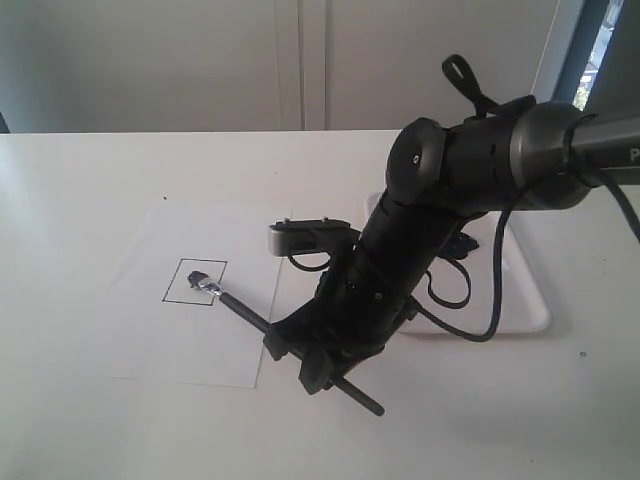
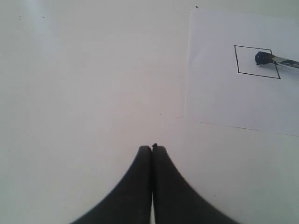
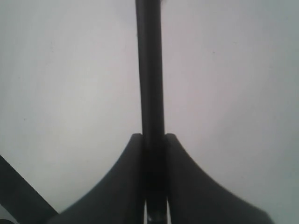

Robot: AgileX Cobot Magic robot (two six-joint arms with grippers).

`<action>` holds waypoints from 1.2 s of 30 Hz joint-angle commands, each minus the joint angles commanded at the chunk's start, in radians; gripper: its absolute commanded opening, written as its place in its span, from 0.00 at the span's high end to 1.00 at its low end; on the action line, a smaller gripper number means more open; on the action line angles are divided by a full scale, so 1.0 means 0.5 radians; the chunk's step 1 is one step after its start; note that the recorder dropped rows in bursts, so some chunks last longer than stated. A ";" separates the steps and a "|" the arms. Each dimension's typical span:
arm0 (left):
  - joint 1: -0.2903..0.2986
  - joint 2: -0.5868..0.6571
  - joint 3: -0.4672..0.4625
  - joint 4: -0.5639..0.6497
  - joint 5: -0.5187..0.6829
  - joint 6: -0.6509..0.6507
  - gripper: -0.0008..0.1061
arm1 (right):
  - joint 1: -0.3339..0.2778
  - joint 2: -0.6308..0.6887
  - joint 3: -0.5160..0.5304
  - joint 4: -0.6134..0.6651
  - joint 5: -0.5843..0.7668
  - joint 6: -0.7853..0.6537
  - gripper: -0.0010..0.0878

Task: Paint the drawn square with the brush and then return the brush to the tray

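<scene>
The drawn square (image 1: 194, 281) is a thin black outline on the white paper sheet (image 1: 150, 330). The brush (image 1: 240, 308) lies slanted, its dark head (image 1: 201, 279) touching the paper inside the square's right part. My right gripper (image 1: 298, 355) is shut on the black handle, whose tail sticks out behind it. The right wrist view shows the handle (image 3: 149, 70) clamped between the fingers of the right gripper (image 3: 153, 136). My left gripper (image 2: 153, 147) is shut on nothing, over bare table; its view shows the square (image 2: 247, 65) and brush head (image 2: 262, 58). The tray (image 1: 530, 310) sits right, mostly behind the arm.
The right arm (image 1: 450, 190) and its cables stretch from the right edge across the tray toward the paper. A small silver-grey part (image 1: 285, 240) of the arm hangs above the paper's right edge. White table (image 1: 80, 180) surrounds the sheet.
</scene>
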 joint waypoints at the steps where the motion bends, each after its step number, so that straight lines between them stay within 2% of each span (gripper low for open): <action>1: 0.000 0.000 0.000 0.000 0.000 0.000 0.99 | 0.000 0.004 0.000 0.000 -0.004 0.000 0.99; 10: 0.000 0.000 0.000 0.000 0.000 0.000 0.99 | 0.000 0.044 -0.005 0.000 -0.014 0.029 0.99; 21: 0.000 0.000 0.000 0.000 0.000 0.000 0.99 | 0.000 0.044 -0.117 0.008 0.000 0.028 0.99; 36: 0.000 0.000 0.000 0.000 0.000 0.000 0.99 | 0.000 0.044 -0.117 -0.045 0.007 0.033 0.99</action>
